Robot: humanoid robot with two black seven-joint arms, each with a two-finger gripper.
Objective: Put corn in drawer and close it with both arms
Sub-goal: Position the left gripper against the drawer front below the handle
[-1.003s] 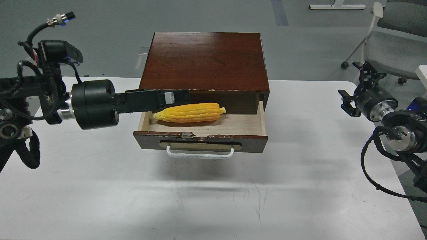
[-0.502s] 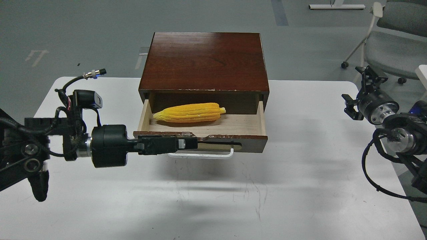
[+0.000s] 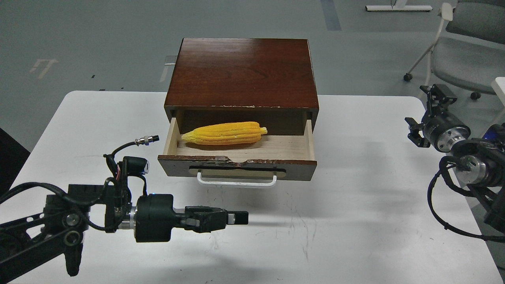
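The yellow corn (image 3: 225, 133) lies on its side inside the open drawer (image 3: 236, 167), on the pale wood floor near the back. The drawer sticks out of the dark brown cabinet (image 3: 242, 71), its white bar handle (image 3: 236, 182) facing me. My left gripper (image 3: 241, 217) is well above the table in front of the drawer, seen below and left of the handle, pointing right and holding nothing. Its fingers overlap side-on, so I cannot tell whether they are open. My right gripper (image 3: 420, 113) hangs at the table's right edge with its fingers spread, empty and far from the drawer.
The white table (image 3: 355, 221) carries only the cabinet. A grey office chair (image 3: 465, 51) stands behind the right arm, off the table. A white desk base (image 3: 398, 7) lies on the floor at the far back.
My left arm has come down from over the corn, past the drawer front, to well above the table in front. The corn stays in the drawer. The right gripper shifted only slightly.
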